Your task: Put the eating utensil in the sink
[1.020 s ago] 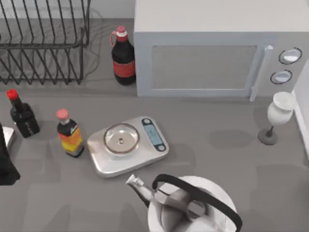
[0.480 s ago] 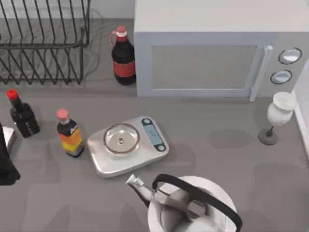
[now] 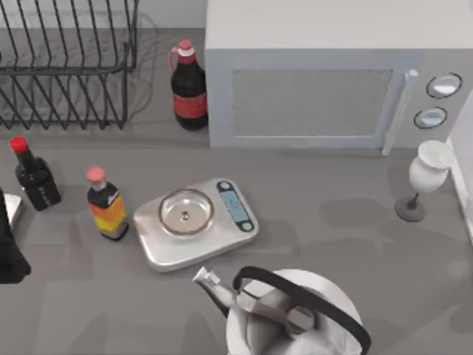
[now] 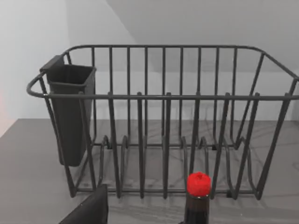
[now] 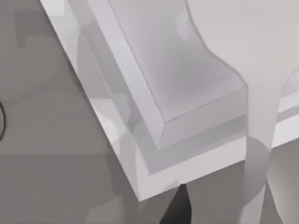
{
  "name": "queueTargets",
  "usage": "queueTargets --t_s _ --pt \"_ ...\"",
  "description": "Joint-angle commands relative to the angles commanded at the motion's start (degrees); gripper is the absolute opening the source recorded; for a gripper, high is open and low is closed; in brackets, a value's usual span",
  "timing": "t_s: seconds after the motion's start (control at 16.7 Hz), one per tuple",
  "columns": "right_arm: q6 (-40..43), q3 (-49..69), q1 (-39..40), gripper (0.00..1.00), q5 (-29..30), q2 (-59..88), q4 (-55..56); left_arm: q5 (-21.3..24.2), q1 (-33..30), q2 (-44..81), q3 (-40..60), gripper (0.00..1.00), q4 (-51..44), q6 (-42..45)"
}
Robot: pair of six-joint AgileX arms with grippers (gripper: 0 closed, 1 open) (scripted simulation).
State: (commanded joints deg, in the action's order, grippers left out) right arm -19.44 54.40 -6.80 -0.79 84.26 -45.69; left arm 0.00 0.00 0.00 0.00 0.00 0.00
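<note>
The job looks well under way, with the utensil over the sink: the sink [image 5: 196, 168] at 3 o'clock looks bare, I cannot tell if the right gripper [image 5: 180, 210] is apart or together, and the left arm [image 3: 9, 251] waits at 9 o'clock.

Glossy metal scale [image 3: 196, 222], matt table [image 3: 332, 244]

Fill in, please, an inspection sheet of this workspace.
Surface: grey table, crowded.
Job's things: white utensil, white basin rim, maybe the sink.
Clutter: dish rack, cola bottle, microwave, wine glass, soy sauce bottle, orange sauce bottle, kitchen scale, kettle.
Grippers: left pincer facing the rack; right pincer over the rim.
Cables: nothing seen.
Surroundings: pale wall.
</note>
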Motion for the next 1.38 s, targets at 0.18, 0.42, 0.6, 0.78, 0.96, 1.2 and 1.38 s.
queueTargets --t_s 0.18,0.42,0.6,0.78,0.96,1.2,1.38 --pt "-0.2 1.5 -2.3 0.00 0.2 -2.5 -8.5 0.0 0.0 0.0 0.0 1.00 0.0 0.0" --pt "-0.5 1.5 -4.3 0.00 0.3 -4.1 -12.0 0.0 0.0 0.0 0.0 1.00 0.0 0.0" --pt "-0.6 1.4 -4.1 0.00 0.3 -3.9 -11.8 0.0 0.0 0.0 0.0 1.00 0.0 0.0" --pt "-0.8 3.2 -4.2 0.00 0.0 -2.4 -12.7 0.0 0.0 0.0 0.0 1.00 0.0 0.0" --pt "-1.2 10.4 -4.2 0.00 -0.9 3.7 -15.8 0.0 0.0 0.0 0.0 1.00 0.0 0.0" --pt "-1.6 27.9 -3.9 0.00 -2.4 17.9 -22.5 0.0 0.0 0.0 0.0 1.00 0.0 0.0" --pt "-1.7 46.7 -3.6 0.00 -2.9 31.1 -28.8 0.0 0.0 0.0 0.0 1.00 0.0 0.0"
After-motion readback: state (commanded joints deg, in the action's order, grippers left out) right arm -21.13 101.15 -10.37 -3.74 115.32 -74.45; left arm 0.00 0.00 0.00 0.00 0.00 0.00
